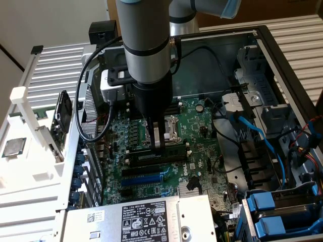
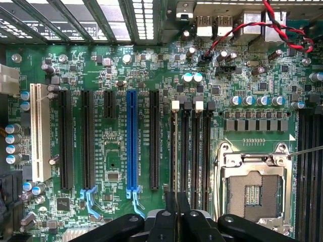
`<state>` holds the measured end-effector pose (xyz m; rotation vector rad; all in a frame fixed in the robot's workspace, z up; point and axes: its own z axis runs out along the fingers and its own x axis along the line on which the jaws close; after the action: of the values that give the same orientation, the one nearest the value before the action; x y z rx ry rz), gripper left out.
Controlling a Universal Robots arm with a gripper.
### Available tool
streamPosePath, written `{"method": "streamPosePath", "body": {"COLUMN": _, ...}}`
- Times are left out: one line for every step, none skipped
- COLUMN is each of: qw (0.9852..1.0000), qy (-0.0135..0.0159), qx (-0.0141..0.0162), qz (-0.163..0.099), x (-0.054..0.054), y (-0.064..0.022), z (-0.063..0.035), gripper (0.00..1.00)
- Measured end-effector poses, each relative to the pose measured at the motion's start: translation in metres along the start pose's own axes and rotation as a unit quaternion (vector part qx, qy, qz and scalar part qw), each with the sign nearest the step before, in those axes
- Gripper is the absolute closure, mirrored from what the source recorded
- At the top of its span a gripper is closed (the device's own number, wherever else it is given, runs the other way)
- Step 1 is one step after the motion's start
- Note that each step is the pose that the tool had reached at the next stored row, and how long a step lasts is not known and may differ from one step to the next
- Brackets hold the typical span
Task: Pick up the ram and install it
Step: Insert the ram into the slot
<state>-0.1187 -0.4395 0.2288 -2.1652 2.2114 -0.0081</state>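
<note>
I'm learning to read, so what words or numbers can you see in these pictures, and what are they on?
Nothing reads clearly.
Black-and-white label on the silver box: print and symbols, too small to read.
White barcode sticker: too small to read.
White lettering on the green board beside the blue slot: blurred.
The ram: no readable text.

You see the motherboard (image 2: 126, 65) in green lacquer with a slight sheen; its blue slot (image 2: 132, 141) and white slot (image 2: 36, 131) look like smooth plastic; the processor socket frame (image 2: 252, 161) is bright bare metal; the gripper (image 2: 176, 214) looks matt black; the arm (image 1: 146, 30) shows smooth satin-grey metal; the power supply housing (image 1: 197, 217) is dull sheet metal.
</note>
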Motion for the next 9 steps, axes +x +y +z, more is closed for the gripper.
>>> {"method": "streamPosePath", "body": {"qw": 1.0000, "qy": -0.0001, "qx": 0.0000, "qz": 0.000, "x": 0.0000, "y": 0.0000, "z": 0.0001, "gripper": 0.87}}
{"method": "streamPosePath", "body": {"qw": 1.0000, "qy": -0.0001, "qx": 0.0000, "qz": 0.000, "x": 0.0000, "y": 0.0000, "z": 0.0001, "gripper": 0.87}}
{"method": "streamPosePath", "body": {"qw": 1.0000, "qy": -0.0001, "qx": 0.0000, "qz": 0.000, "x": 0.0000, "y": 0.0000, "z": 0.0001, "gripper": 0.87}}
{"method": "streamPosePath", "body": {"qw": 1.0000, "qy": -0.0001, "qx": 0.0000, "qz": 0.000, "x": 0.0000, "y": 0.0000, "z": 0.0001, "gripper": 0.87}}
{"method": "streamPosePath", "body": {"qw": 1.0000, "qy": 0.0000, "qx": 0.0000, "qz": 0.000, "x": 0.0000, "y": 0.0000, "z": 0.0002, "gripper": 0.87}}
{"method": "streamPosePath", "body": {"qw": 1.0000, "qy": 0.0000, "qx": 0.0000, "qz": 0.000, "x": 0.0000, "y": 0.0000, "z": 0.0003, "gripper": 0.87}}
{"method": "streamPosePath", "body": {"qw": 1.0000, "qy": -0.0001, "qx": 0.0000, "qz": 0.000, "x": 0.0000, "y": 0.0000, "z": 0.0006, "gripper": 0.87}}
{"method": "streamPosePath", "body": {"qw": 1.0000, "qy": -0.0001, "qx": 0.0000, "qz": 0.000, "x": 0.0000, "y": 0.0000, "z": 0.0007, "gripper": 0.87}}
{"method": "streamPosePath", "body": {"qw": 1.0000, "qy": -0.0001, "qx": 0.0000, "qz": 0.000, "x": 0.0000, "y": 0.0000, "z": 0.0008, "gripper": 0.87}}
